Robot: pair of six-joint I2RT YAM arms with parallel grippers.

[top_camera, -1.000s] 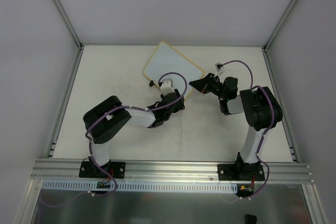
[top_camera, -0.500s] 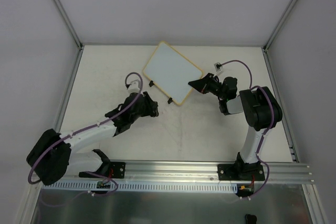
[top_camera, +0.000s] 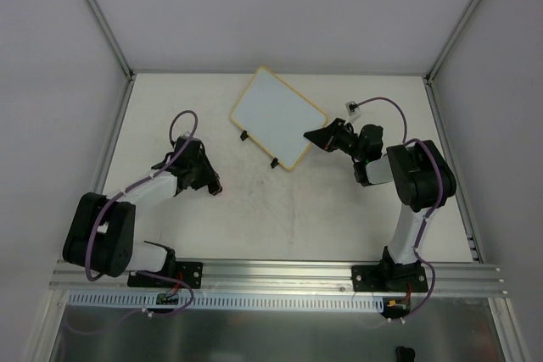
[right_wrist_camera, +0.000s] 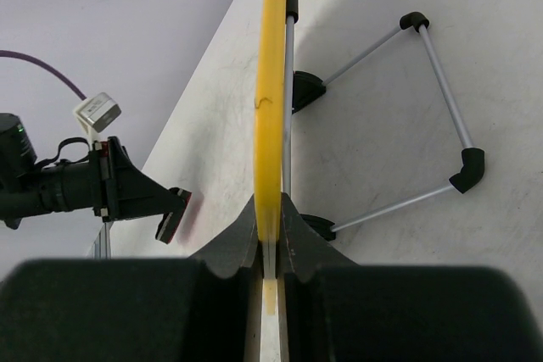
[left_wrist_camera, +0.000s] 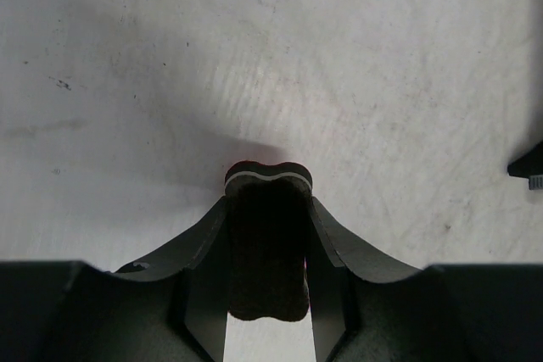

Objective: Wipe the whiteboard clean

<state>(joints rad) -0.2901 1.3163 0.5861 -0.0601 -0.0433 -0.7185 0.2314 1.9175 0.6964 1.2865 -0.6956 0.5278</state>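
The whiteboard lies tilted at the back middle of the table, its white face showing no writing, with two black feet on its near edge. My right gripper is shut on its right edge. In the right wrist view the tan frame runs edge-on between my right gripper's jaws, with the wire stand behind it. My left gripper is at the left of the table, apart from the board. It is shut on the black eraser block, low over the bare table; the eraser also shows in the right wrist view.
A small white camera on a purple cable is mounted on my right arm. Aluminium frame posts and white walls bound the table on the left, right and back. A small black part shows at the right edge of the left wrist view.
My left arm has swung away from the whiteboard's near edge to the left side of the table, carrying the eraser. The right arm and board have not moved.
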